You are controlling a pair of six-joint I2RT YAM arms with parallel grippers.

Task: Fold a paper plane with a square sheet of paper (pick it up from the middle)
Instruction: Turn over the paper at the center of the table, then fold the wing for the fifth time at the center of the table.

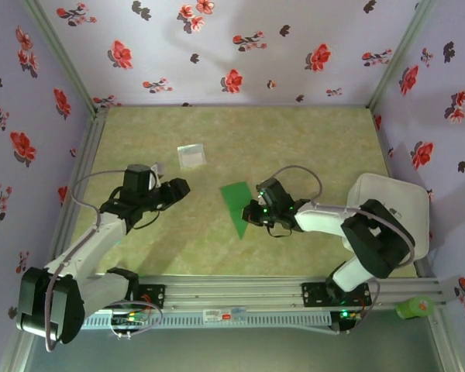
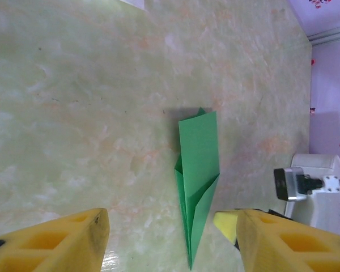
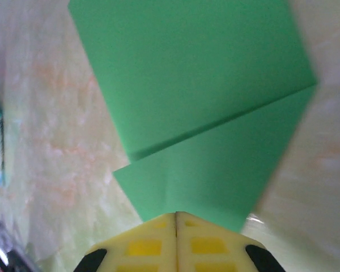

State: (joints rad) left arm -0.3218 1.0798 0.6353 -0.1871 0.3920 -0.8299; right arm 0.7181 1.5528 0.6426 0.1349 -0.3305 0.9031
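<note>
Two hands work here, and the right hand (image 1: pixel 256 211) is by far the nearer to the paper (image 1: pixel 236 205). The paper lies partly folded near the middle of the tabletop (image 1: pixel 310 139), a green wedge whose broad end faces the far wall and whose point aims back toward the arm bases, so its long axis runs far to near. The right hand reaches in from the right and meets the wedge's right-hand edge, which puts the paper just left of its fingertips. In its wrist view the two yellow fingers are clenched tight with no gap between them, their tips at the paper's near border, and a diagonal fold line crosses the sheet just ahead. We cannot tell whether the tips pinch a layer of paper or only press down on it. The left hand (image 1: pixel 178 188) is well apart to the left, with bare tabletop between it and the paper, and its fingers are spread and grasp nothing. A pale packet (image 1: pixel 191 156) lies farther back, clear of both. We judge that the next crease or lift falls to the right hand, working leftward across that long axis.
</note>
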